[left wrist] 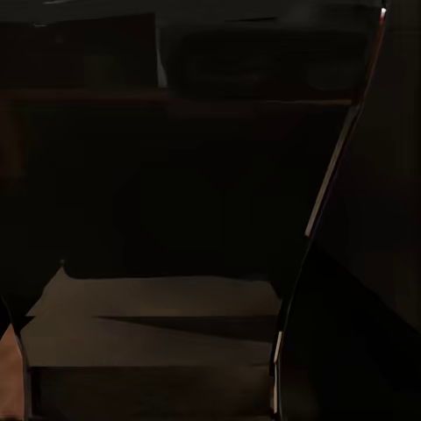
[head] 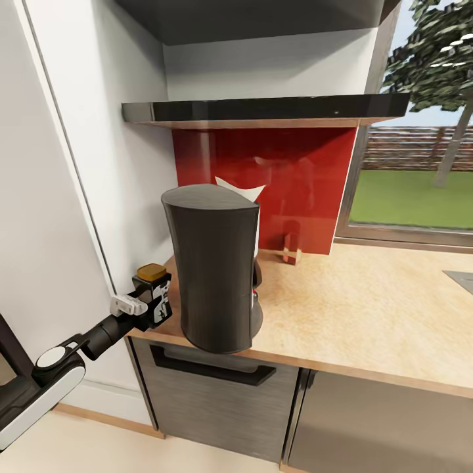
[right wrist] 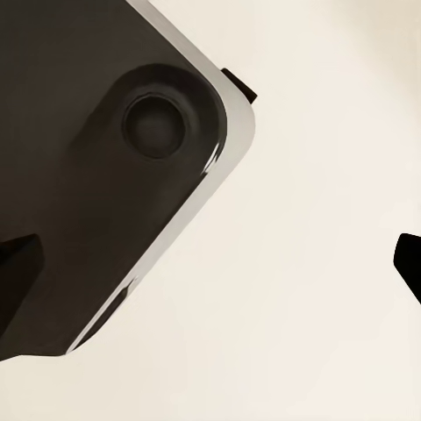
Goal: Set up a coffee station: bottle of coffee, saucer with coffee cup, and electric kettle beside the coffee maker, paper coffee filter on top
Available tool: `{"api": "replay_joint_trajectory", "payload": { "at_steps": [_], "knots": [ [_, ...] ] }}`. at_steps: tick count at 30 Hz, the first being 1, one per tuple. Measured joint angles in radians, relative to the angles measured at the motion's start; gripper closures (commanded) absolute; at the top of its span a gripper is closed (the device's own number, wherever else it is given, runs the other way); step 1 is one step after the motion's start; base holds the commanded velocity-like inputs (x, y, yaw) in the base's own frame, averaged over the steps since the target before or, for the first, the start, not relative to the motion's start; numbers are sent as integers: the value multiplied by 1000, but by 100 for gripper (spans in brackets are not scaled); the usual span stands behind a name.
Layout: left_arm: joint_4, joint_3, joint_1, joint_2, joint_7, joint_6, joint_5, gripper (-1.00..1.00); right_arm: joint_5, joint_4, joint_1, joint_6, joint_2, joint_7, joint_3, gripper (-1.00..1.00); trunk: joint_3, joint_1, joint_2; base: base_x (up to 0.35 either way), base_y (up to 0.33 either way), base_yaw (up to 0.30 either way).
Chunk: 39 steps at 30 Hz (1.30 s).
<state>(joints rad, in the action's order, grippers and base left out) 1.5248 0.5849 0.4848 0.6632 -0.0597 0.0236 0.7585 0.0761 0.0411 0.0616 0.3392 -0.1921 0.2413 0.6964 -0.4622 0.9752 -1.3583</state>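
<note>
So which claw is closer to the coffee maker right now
Left. The left claw holds the bottle of coffee right beside the coffee maker, at the countertop edge. The right claw's position relative to it can't be judged.

no readable text, bottle of coffee (head: 152,289) label illegible

A glossy red backsplash (head: 263,190) sits between white walls (head: 98,131), a window (head: 420,131) at the right looks onto grass, a tree and a wooden slat fence, and grey cabinet fronts (head: 217,394) stand on pale flooring (head: 79,447).
</note>
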Motion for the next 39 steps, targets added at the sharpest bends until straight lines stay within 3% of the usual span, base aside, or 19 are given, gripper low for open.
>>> {"api": "replay_joint_trajectory", "payload": {
  "at_steps": [12, 17, 39],
  "knots": [
    [0, 0, 0, 0, 0, 0, 0, 100, 0, 0, 0, 0, 0, 0, 0, -100, -13, 15, -28, 0, 0, 0],
    [0, 0, 0, 0, 0, 0, 0, 100, 0, 0, 0, 0, 0, 0, 0, -100, -28, 34, -63, 0, 0, 0],
    [-1, 0, 0, 0, 0, 0, 0, 100, 0, 0, 0, 0, 0, 0, 0, -100, -28, 34, -63, 33, 0, 0]
  ]
}}
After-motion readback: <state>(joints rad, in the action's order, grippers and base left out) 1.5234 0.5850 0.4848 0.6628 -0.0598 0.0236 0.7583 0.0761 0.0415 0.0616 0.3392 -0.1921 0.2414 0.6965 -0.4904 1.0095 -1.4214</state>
